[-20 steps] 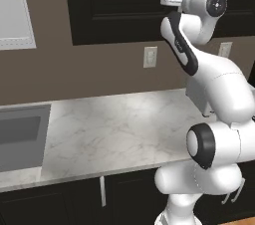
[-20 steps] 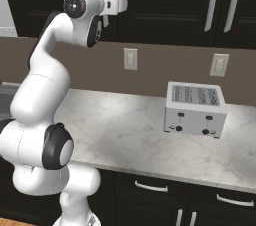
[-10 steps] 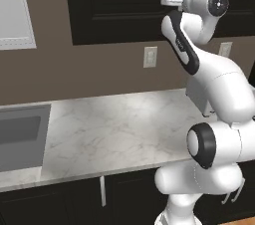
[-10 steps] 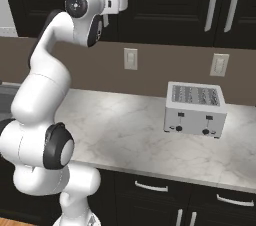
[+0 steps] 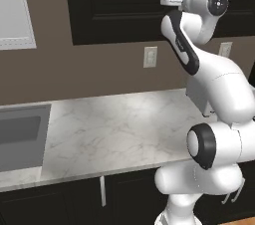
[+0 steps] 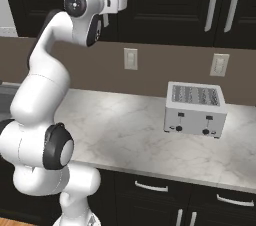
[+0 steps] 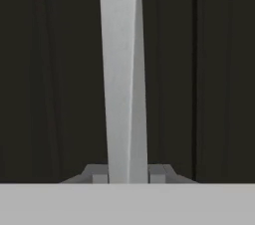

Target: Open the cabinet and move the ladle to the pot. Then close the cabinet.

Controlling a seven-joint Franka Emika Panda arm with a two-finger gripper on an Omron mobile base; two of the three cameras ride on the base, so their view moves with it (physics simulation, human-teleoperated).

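The task is at its very first step. The cabinet [image 5: 124,5] is shut, its black door flush with the ones beside it. The arm is raised high, and the gripper [image 7: 128,176] is right at the door's long silver handle [image 7: 123,69]. In the hand view the two fingertips [image 7: 99,175] sit tight against either side of that bar, so the gripper looks clamped on the handle, ready for a pull. Nothing else is done: the door has to swing open, the ladle has to come out and go to the pot, and the door has to be closed again. On the marble desk [image 6: 125,130] stands a toaster [image 6: 196,110], and a sink [image 5: 20,137] lies at the left.
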